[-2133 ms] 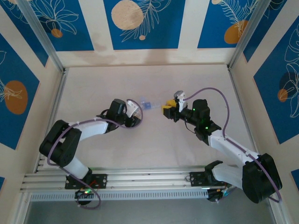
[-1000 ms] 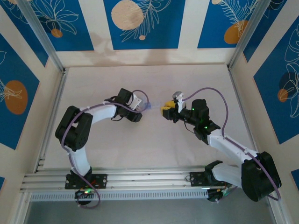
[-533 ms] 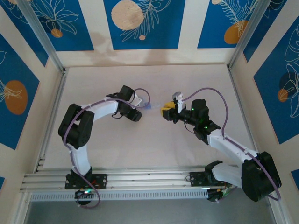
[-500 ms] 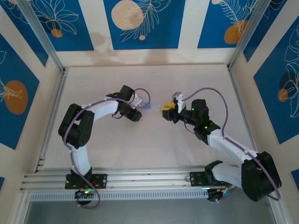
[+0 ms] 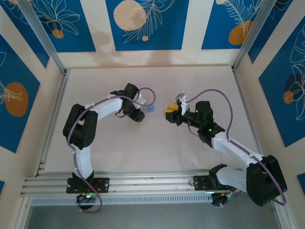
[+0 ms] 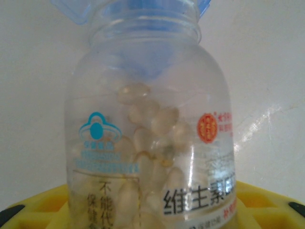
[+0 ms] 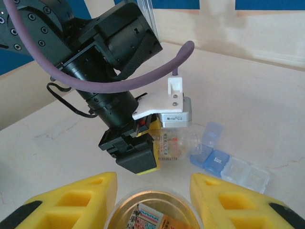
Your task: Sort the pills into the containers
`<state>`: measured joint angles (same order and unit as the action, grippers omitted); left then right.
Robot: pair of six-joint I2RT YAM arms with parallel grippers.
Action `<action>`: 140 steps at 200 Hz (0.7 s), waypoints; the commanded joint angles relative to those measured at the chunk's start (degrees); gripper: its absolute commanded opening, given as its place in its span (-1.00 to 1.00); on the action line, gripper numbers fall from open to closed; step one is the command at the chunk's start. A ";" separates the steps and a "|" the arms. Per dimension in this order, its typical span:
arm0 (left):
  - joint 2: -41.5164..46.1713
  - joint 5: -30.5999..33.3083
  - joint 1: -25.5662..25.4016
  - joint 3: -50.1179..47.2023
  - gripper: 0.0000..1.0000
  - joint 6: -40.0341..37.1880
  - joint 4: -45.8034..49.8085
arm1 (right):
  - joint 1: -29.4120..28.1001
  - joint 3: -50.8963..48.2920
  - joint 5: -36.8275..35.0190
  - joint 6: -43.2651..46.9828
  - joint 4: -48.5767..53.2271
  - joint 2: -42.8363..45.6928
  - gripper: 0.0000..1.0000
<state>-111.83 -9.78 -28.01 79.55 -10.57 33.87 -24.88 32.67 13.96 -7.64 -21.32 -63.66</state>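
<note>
1. Look at that vial (image 6: 147, 143): clear glossy plastic with a printed label, throwing glare.
2. Inside it, the pills (image 6: 150, 119) are translucent tan, smooth and shiny.
3. The pill box (image 7: 228, 164) is slick translucent plastic, part blue, part clear.
4. Yellow pads (image 7: 71, 198) on the right gripper (image 7: 152, 188) are matt and moulded with hollow recesses, with a clear-rimmed round piece (image 7: 152, 210) between them.
5. The table (image 5: 190, 81) is pale, matt and faintly veined.
6. The left gripper (image 7: 152, 143) has black matt casing.

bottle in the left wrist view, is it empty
No, a heap of pale pills shows through the clear wall of the bottle.
</note>
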 commanded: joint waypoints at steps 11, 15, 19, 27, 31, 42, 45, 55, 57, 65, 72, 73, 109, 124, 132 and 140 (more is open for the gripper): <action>-2.24 0.64 0.59 4.24 -1.00 -3.52 6.45 | -0.08 1.64 1.16 -0.10 0.65 0.20 -1.00; -2.36 0.81 0.60 4.53 -1.00 -3.77 6.89 | -0.08 1.66 1.29 -0.10 0.67 0.20 -1.00; -2.49 1.04 0.67 4.84 -1.00 -3.98 7.22 | -0.08 1.70 1.25 -0.10 0.67 0.20 -1.00; -2.68 1.40 0.66 5.49 -1.00 -4.33 7.94 | -0.12 1.70 1.28 -0.10 0.81 0.20 -1.00; -2.77 1.56 0.60 5.80 -1.00 -4.52 8.24 | -0.08 1.70 1.36 -0.10 0.77 0.20 -1.00; -3.02 1.86 0.61 6.59 -1.00 -5.03 9.20 | -0.08 1.84 1.48 -0.10 0.92 0.21 -1.00; -3.10 2.01 0.59 6.79 -1.00 -5.20 9.46 | -0.08 1.82 1.43 -0.10 0.97 0.20 -1.00; -3.35 2.30 0.58 7.61 -1.00 -5.65 10.49 | -0.08 1.84 1.45 -0.10 0.94 0.25 -1.00; -3.40 2.35 0.63 7.79 -1.00 -5.75 10.69 | -0.08 1.87 1.43 -0.05 0.93 0.21 -1.00; -3.65 2.69 0.56 8.38 -1.00 -6.04 11.43 | -0.08 1.94 1.44 -0.14 1.02 0.30 -1.00; -3.80 2.83 0.56 8.76 -1.00 -6.30 11.90 | -0.10 1.88 1.50 -0.16 1.04 0.29 -1.00; -3.77 2.88 0.57 8.77 -1.00 -6.31 11.96 | -0.09 1.88 1.51 -0.17 1.03 0.33 -1.00; -4.75 4.13 0.32 11.18 -1.00 -7.51 14.27 | -0.09 1.90 1.68 -0.30 1.11 0.29 -1.00; -5.40 4.58 0.27 12.06 -1.00 -8.10 15.23 | -0.12 1.92 1.63 -0.34 1.16 0.29 -1.00; -5.74 4.75 0.17 12.54 -1.00 -8.23 15.59 | -0.09 1.88 1.63 -0.39 1.11 0.33 -1.00; -6.05 4.86 0.18 12.99 -1.00 -8.41 15.94 | -0.08 1.88 1.60 -0.38 1.11 0.37 -1.00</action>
<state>-115.90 -6.17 -28.01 90.11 -16.97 45.98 -24.88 32.91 14.85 -7.64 -20.14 -63.66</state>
